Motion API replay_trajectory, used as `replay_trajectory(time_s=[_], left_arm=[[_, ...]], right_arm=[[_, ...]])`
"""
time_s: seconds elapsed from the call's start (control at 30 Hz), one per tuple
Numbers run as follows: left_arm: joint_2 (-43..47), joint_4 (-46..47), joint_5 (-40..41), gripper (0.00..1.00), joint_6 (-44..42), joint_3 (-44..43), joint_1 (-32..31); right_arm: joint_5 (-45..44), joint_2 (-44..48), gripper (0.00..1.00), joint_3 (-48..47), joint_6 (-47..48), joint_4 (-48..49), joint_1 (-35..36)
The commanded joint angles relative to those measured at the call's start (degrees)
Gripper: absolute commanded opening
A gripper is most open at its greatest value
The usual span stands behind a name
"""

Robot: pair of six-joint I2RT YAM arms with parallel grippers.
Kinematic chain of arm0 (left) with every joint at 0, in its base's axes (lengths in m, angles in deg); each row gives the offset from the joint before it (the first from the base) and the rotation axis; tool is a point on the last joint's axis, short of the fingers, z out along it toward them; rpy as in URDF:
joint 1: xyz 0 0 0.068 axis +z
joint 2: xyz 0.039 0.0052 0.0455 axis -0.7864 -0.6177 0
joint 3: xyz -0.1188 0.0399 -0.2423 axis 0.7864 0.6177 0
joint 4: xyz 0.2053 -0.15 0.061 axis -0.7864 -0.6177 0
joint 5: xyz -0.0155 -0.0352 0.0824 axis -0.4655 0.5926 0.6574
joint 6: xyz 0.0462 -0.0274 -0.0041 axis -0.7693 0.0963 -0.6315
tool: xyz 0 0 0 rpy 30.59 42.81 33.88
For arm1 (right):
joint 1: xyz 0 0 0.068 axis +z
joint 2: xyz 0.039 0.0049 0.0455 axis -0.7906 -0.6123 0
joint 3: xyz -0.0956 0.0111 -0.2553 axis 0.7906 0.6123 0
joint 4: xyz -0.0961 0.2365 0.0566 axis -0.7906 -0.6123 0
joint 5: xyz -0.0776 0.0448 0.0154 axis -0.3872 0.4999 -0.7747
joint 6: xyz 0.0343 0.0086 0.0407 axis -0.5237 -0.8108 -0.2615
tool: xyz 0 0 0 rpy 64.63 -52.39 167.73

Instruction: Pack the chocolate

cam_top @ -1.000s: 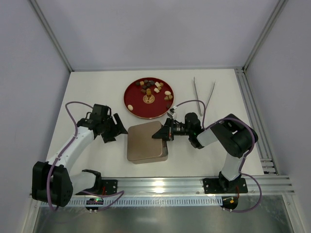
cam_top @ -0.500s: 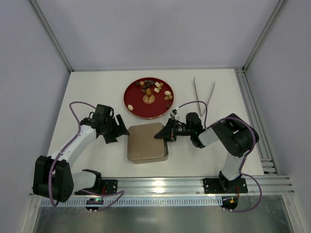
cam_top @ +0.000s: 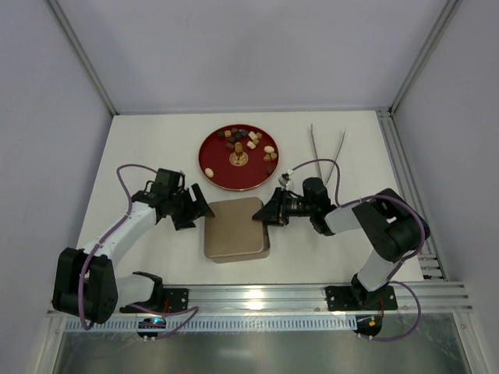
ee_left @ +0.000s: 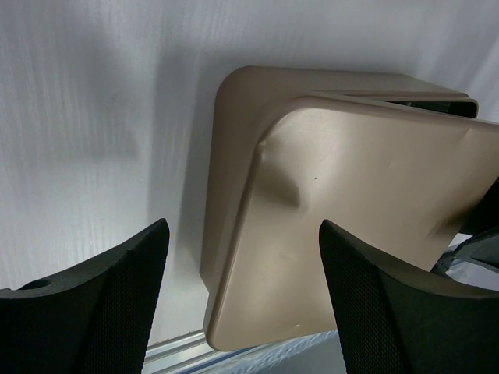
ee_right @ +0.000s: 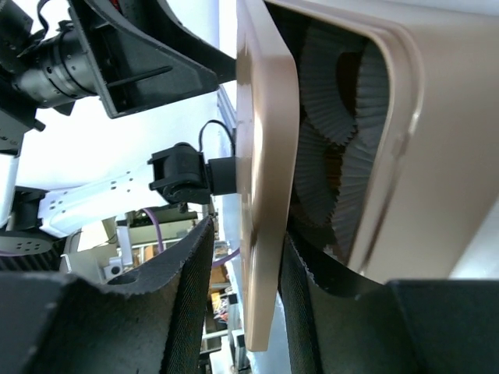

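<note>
The chocolate [cam_top: 245, 142] lies as several small brown, tan and cream pieces on a red plate [cam_top: 214, 175] at the back. A tan tin box [cam_top: 238, 251] sits in the middle with its lid [cam_top: 234, 224] on top. My right gripper [cam_top: 269, 214] is opening at the lid's right edge [ee_right: 261, 156], with that side raised off the box [ee_right: 437, 156], baring crinkled paper cups [ee_right: 335, 156] inside. My left gripper [cam_top: 195, 212] is open at the box's left side, its fingers [ee_left: 101, 304] straddling the lid's corner [ee_left: 359, 202] without touching.
Thin metal tongs [cam_top: 327, 152] lie at the back right, beside the plate. A metal rail [cam_top: 312, 294] runs along the near edge behind the arm bases. A side rail [cam_top: 405, 187] runs down the right edge.
My left gripper has moved right, up to the box's left edge. My right gripper has drawn back slightly to the right, still on the lid's edge.
</note>
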Motion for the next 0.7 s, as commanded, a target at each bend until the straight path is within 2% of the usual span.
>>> replay_trajectory(time_s=[0.0, 0.67], left_arm=[[-0.6, 3.2, -2.2, 0.77, 0.3, 0.4, -0.5], [-1.2, 4.7, -2.0, 0.75, 2.4, 1.5, -2.9]], right_arm=[[-1.2, 3.7, 0.41, -0.1, 5.1, -4.7, -0.8], [-9.0, 12.9, 0.41, -4.9, 20.6, -31.4, -2.7]])
